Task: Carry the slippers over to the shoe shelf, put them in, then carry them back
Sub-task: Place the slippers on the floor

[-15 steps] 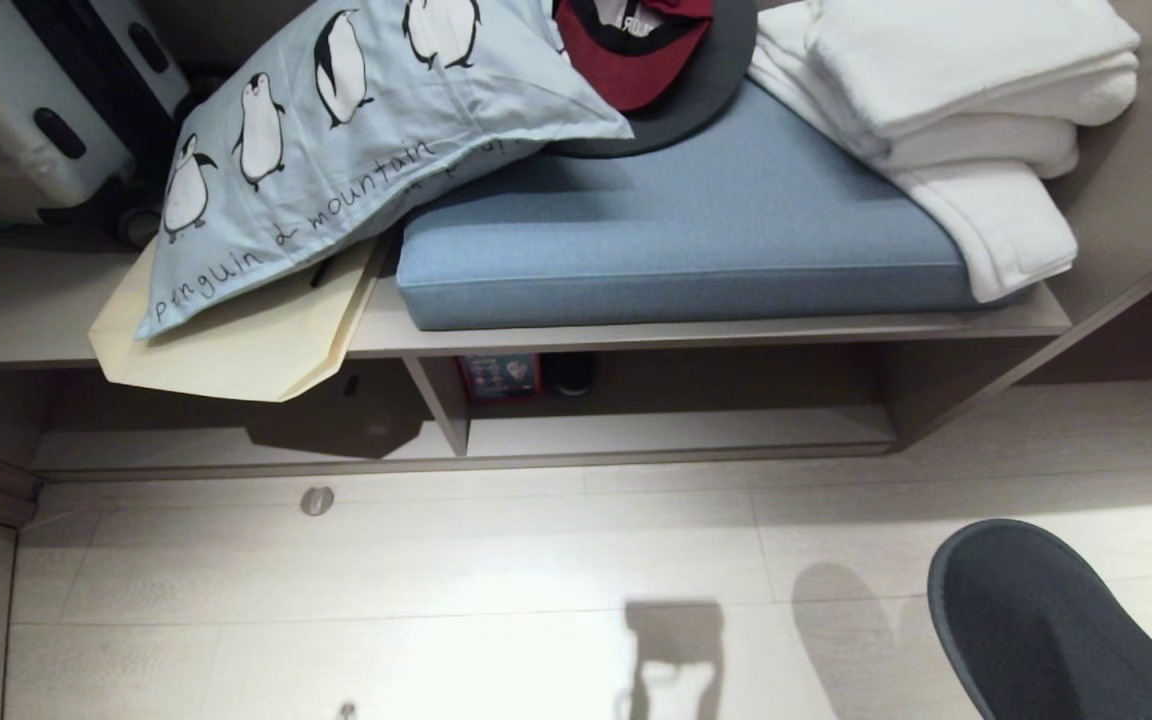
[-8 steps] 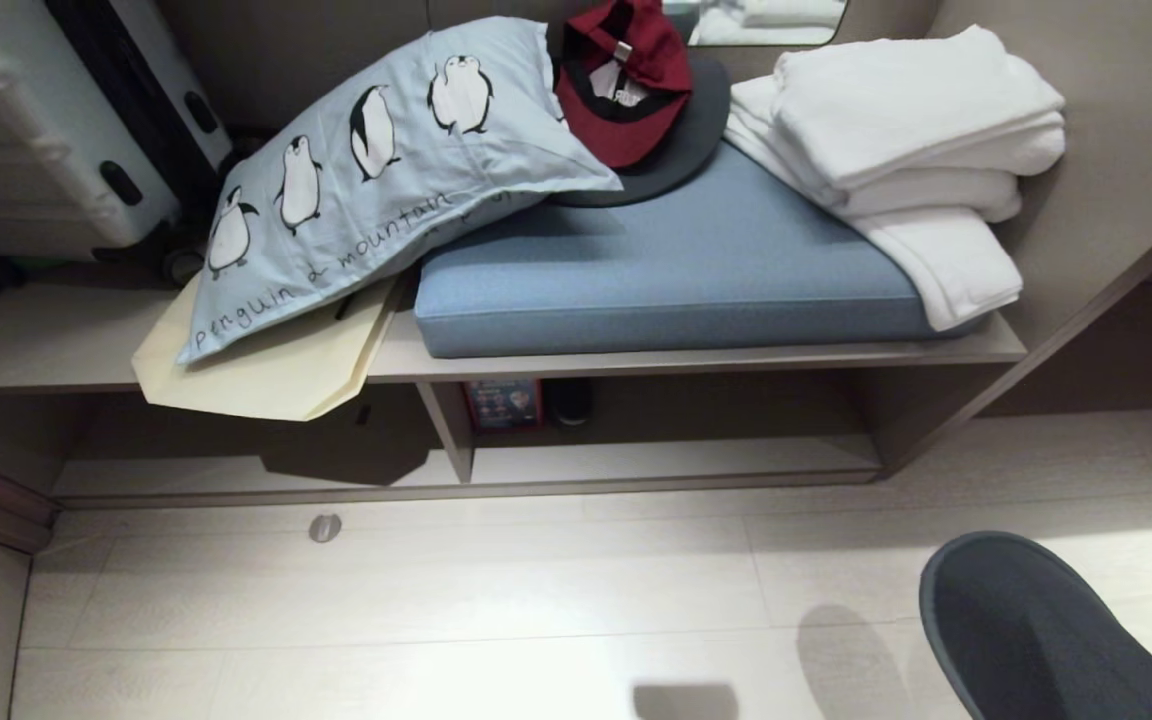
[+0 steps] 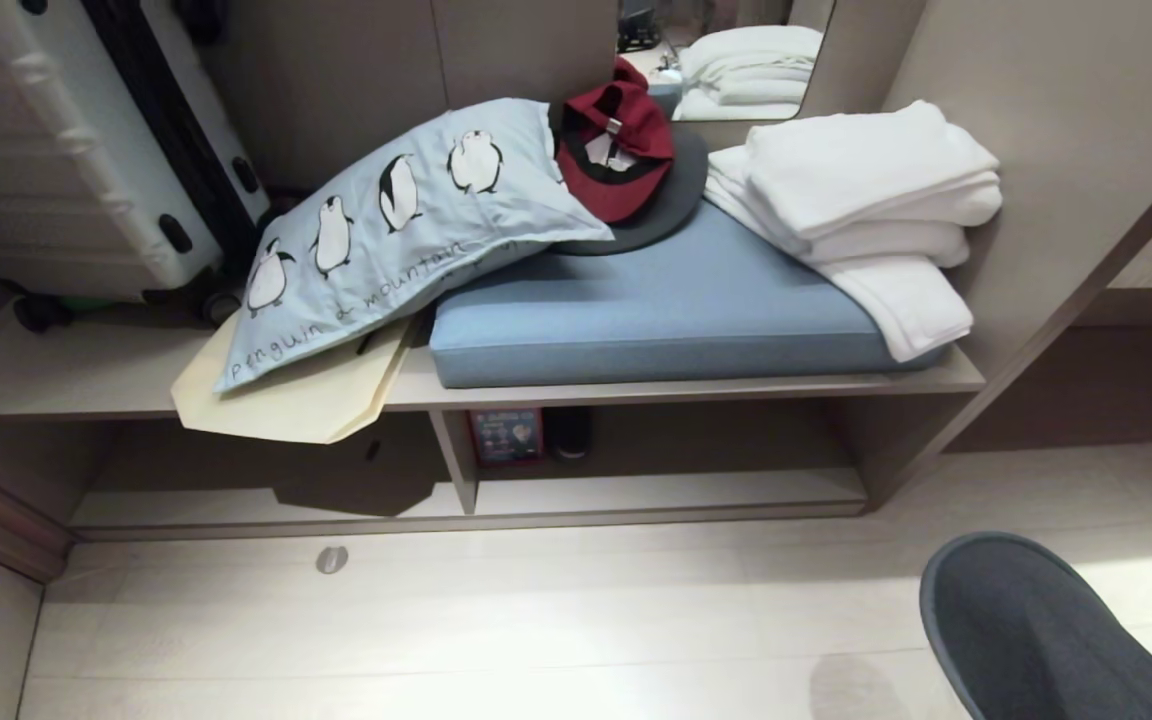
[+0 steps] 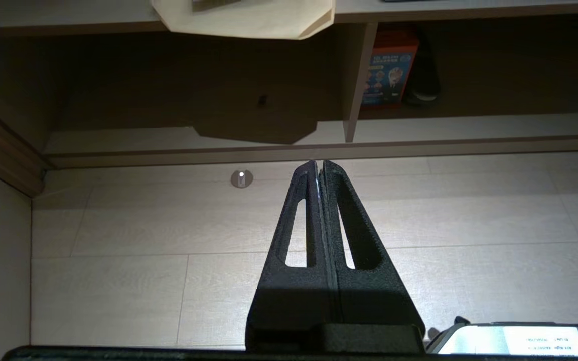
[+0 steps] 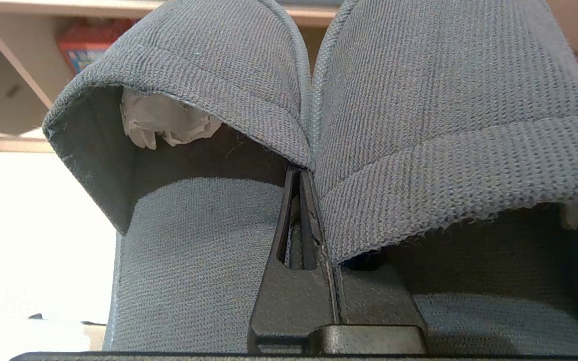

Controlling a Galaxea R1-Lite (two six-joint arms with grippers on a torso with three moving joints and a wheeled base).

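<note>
Your right gripper (image 5: 299, 175) pinched on the pair of dark grey fabric slippers (image 5: 369, 100), inner edges clamped between its fingers, toe caps beyond the tips, your left gripper (image 4: 317, 165) closed, empty, facing the light wood shoe shelf (image 4: 351, 90).

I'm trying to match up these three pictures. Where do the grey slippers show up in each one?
Head view: the slippers fill the lower right corner, above the floor.
Left wrist view: not in it; only the shut left gripper over the floor.
Right wrist view: the slippers fill most of the frame, side by side, pinched in the right gripper.
Shared landmark: the red box in the shoe shelf beside its divider.
</note>
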